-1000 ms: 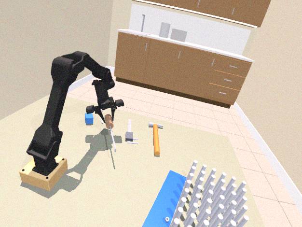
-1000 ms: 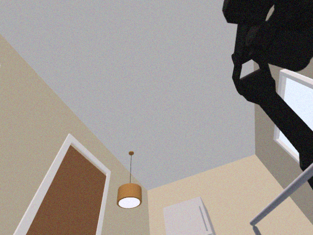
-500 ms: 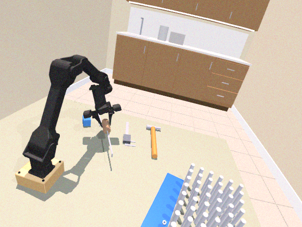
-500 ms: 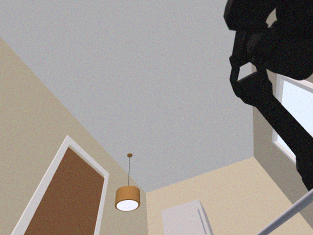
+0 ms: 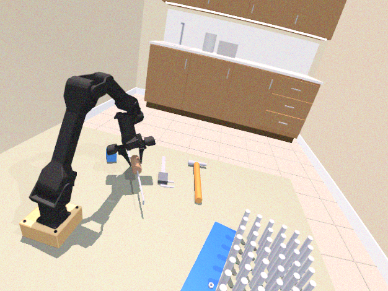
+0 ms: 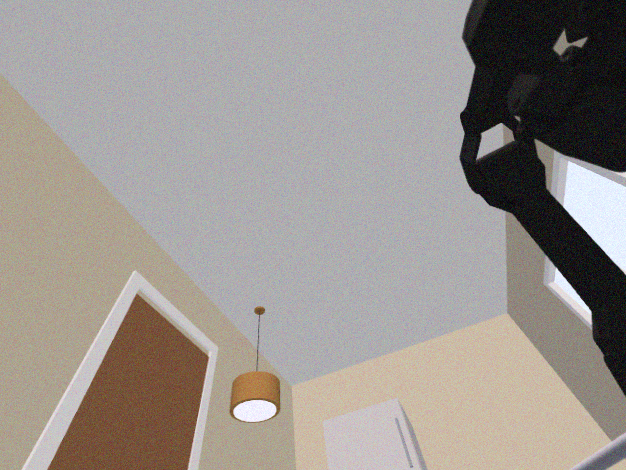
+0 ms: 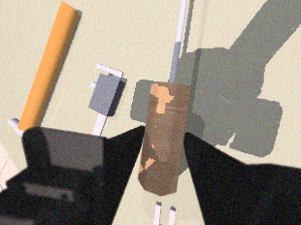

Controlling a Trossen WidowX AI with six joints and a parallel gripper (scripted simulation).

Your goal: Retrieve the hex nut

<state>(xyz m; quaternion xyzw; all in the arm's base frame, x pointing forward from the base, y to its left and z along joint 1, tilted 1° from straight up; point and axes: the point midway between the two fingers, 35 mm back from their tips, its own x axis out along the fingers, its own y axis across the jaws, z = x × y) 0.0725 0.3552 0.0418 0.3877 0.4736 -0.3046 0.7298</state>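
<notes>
Currently the gripper [image 5: 134, 160] is gripping the hook tool [image 5: 136, 165] by its brown handle, the thin rod pointing down and forward, probably so it can be laid back on the table. Jaws are standing partly closed, pinching the handle from both sides. The hex nut [image 5: 211, 284] is lying on the blue strip [image 5: 209, 250], just before the spacers [image 5: 269, 250].

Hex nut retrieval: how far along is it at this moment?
Done: the nut already lies on the blue taped strip, and the spacers stand upright. In hand: the gripper is shut on the wooden handle of the hook tool, its thin rod pointing away over the table. Left: set the tool down near the hammer and caliper, open the fingers and lift the arm free.
</notes>
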